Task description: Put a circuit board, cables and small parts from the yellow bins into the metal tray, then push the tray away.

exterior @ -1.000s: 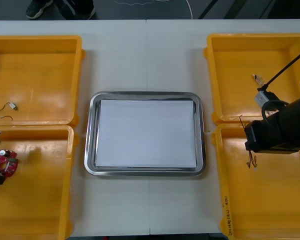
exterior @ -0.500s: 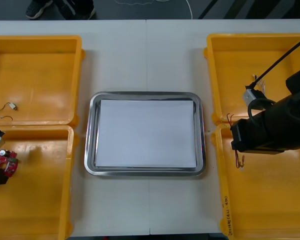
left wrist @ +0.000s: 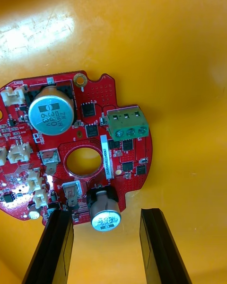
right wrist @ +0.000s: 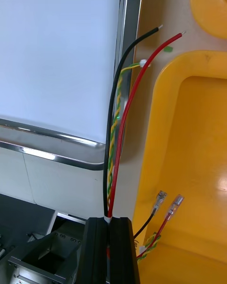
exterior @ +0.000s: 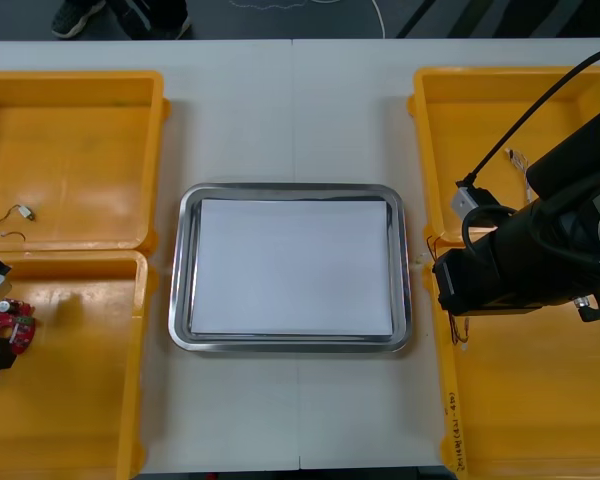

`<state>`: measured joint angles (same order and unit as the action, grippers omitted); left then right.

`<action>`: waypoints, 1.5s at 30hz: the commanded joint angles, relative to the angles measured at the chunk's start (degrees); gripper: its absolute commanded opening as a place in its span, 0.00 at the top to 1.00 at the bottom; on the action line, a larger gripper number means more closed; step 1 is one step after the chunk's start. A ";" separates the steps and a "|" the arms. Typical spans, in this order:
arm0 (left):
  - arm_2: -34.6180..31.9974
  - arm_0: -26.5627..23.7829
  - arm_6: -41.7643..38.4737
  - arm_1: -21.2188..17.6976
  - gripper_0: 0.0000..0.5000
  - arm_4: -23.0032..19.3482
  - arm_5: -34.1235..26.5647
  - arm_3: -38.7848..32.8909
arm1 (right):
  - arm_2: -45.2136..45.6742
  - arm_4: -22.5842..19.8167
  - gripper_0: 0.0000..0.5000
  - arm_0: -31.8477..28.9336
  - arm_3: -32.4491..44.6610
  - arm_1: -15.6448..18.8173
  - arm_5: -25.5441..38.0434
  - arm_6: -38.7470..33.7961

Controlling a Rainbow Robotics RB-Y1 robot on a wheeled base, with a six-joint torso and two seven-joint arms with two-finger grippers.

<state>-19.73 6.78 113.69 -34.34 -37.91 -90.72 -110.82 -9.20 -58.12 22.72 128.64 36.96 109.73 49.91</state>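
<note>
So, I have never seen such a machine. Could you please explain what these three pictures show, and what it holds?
It is a robot with two arms, each ending in a two-finger gripper. The wide picture looks down from above the arms at a light table. There a metal tray, white inside, lies between four yellow bins, two at each side. The two upright pictures come from cameras on the wrists; the black fingers rise from the bottom edge. The right gripper is shut on a cable bundle: black, red and twisted yellow-green wires. It hangs by the tray's near right corner, next to the near right bin. The left gripper is open at the edge of a round red circuit board lying in the near left bin.
</note>
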 commanded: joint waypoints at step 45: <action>-4.53 6.76 5.40 0.68 1.00 -3.84 -4.90 -13.37 | -0.38 1.34 1.00 1.71 -0.23 3.38 0.27 -6.67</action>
<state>-22.19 9.89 113.69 -34.33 -40.73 -95.14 -121.11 -9.20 -56.97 22.76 128.15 38.43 109.74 45.21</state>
